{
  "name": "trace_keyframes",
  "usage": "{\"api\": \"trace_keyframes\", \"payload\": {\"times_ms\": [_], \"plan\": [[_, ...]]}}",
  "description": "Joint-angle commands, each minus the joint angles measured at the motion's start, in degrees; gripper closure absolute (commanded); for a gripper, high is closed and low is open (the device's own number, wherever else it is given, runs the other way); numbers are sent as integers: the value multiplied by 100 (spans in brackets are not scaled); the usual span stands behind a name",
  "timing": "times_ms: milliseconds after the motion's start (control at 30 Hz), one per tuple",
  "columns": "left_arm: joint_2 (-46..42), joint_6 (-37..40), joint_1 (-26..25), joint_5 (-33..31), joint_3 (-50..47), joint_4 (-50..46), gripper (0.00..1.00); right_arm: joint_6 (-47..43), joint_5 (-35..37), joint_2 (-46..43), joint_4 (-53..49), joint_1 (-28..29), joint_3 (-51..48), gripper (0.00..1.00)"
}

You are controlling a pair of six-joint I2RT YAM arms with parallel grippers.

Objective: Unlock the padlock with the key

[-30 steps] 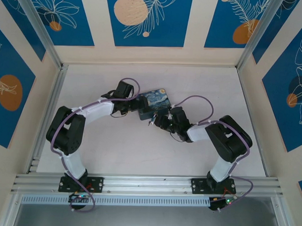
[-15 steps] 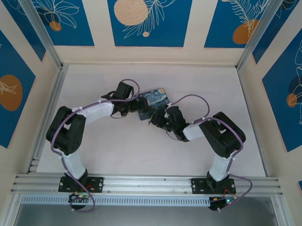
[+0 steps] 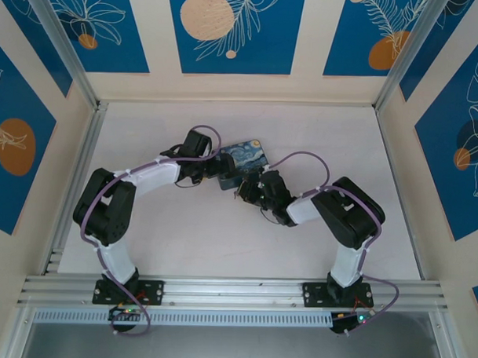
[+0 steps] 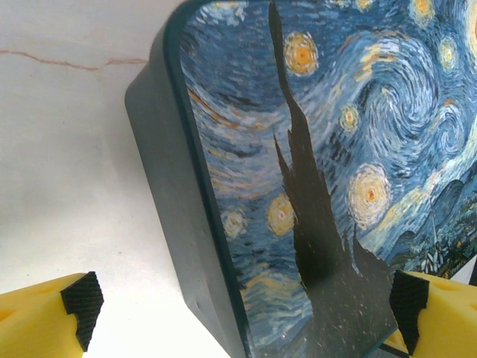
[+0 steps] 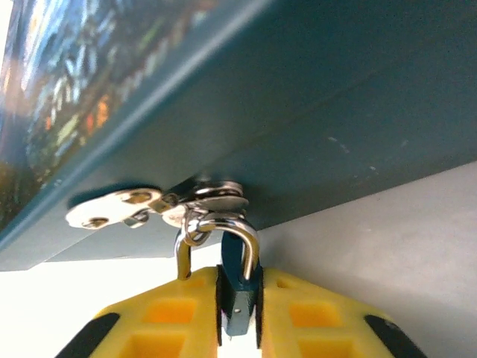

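The small blue-grey padlock (image 5: 240, 307) hangs from the metal hasp (image 5: 212, 195) on the side of the Starry-Night tin (image 5: 313, 104). My right gripper (image 5: 238, 282) is shut on the padlock's body, a yellow finger on each flat side. Its thin shackle (image 5: 250, 240) passes through the hasp ring, and one end of the shackle stands free on the left. My left gripper (image 4: 242, 307) is open and straddles a corner of the tin (image 4: 335, 149); its left pad (image 4: 80, 302) is apart from the tin's wall. The key is out of view.
The tin (image 3: 244, 157) lies mid-table, between the left gripper (image 3: 212, 166) and the right gripper (image 3: 246, 192). Bare white table (image 3: 205, 248) extends in front of both arms. Aluminium posts and patterned walls ring the workspace.
My right arm has edged left toward the tin, and its jaws have narrowed onto the padlock's body. The left arm and the tin have not moved.
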Motion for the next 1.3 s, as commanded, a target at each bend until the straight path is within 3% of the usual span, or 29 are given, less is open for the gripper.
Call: {"api": "trace_keyframes", "payload": {"times_ms": [0,467,1267], "plan": [[-11,-80,80,114,-43,99,0,31,200,97,-337,54,-130,88],[-76,79,79,-219,-140,-123,0,573,-22,-236,-34,-302,-629,98],[288,400,-266,-1021,-199,-759,0,1701,-406,-35,971,-657,-948,100]]}}
